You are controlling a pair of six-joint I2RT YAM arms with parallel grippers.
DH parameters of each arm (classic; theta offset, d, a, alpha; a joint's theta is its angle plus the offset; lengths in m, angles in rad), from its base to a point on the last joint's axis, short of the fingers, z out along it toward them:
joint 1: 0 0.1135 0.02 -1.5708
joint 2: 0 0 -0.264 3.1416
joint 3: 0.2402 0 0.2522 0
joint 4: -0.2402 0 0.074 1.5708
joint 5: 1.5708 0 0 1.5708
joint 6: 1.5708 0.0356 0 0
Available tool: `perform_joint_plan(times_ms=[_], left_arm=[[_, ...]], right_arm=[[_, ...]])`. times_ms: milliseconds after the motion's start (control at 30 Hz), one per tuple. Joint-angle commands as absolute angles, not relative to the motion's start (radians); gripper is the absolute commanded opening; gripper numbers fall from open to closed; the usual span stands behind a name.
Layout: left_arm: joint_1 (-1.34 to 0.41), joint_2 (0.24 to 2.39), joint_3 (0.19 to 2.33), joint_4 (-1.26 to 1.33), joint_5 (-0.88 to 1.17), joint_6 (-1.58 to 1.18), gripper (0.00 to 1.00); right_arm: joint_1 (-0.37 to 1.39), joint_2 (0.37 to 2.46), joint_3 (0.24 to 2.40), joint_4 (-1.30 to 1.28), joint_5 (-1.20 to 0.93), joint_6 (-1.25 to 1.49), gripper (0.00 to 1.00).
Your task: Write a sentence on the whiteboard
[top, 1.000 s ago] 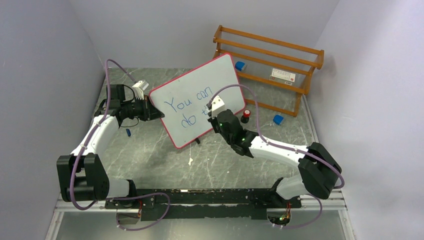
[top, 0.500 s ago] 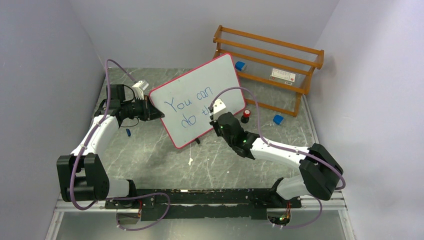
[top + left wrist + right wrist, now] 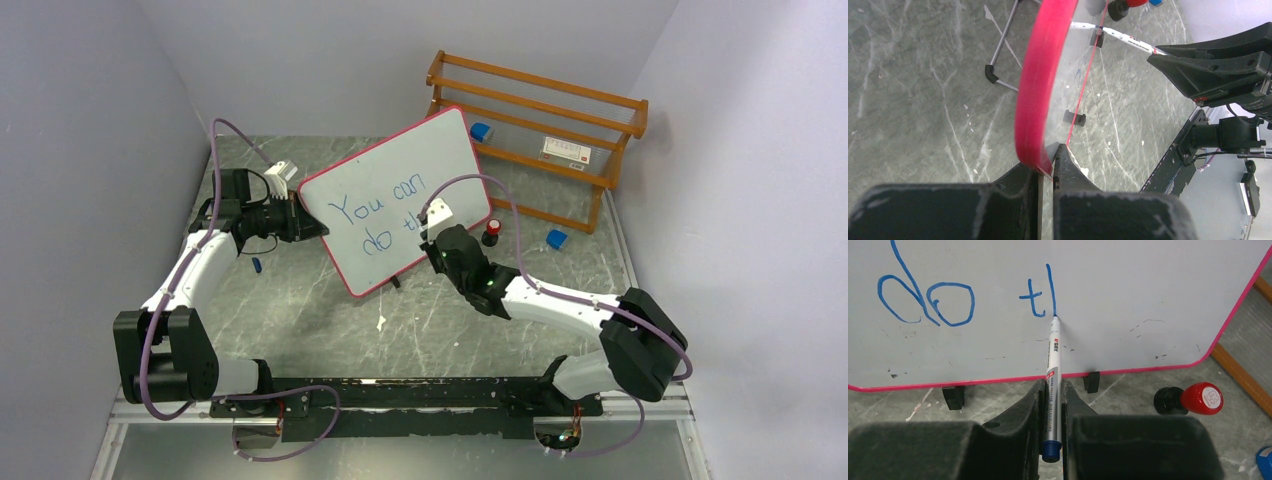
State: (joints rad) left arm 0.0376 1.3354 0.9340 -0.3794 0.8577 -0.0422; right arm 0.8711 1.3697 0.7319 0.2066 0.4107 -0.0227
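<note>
Our marker [image 3: 1053, 360] tip touches the whiteboard [image 3: 420, 160]
Right gripper [image 3: 1052, 390] pinches the marker; left gripper [image 3: 1053, 154] pinches the whiteboard's left edge.

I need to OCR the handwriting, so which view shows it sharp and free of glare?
Right wrist: the lower line of writing and the marker are crisp and evenly lit, no glare on the whiteboard. Top external: legible but small. Left wrist: board seen edge-on from the left hand, red frame blurred, writing unreadable.
</note>
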Motion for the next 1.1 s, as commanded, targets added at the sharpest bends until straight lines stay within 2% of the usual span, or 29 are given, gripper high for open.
perform_joint_plan(times_ms=[0,1067], left_arm=[[0.035,1.368,0.920,-0.384,0.642,0.051,0.05],[0.034,1.371,0.922,-0.384,0.642,0.051,0.05]], right_arm=[[0.865,1.353,0.744,0.240,0.423,-0.027,0.00],[0.850,1.407,0.798,0.275,0.456,-0.052,0.00]])
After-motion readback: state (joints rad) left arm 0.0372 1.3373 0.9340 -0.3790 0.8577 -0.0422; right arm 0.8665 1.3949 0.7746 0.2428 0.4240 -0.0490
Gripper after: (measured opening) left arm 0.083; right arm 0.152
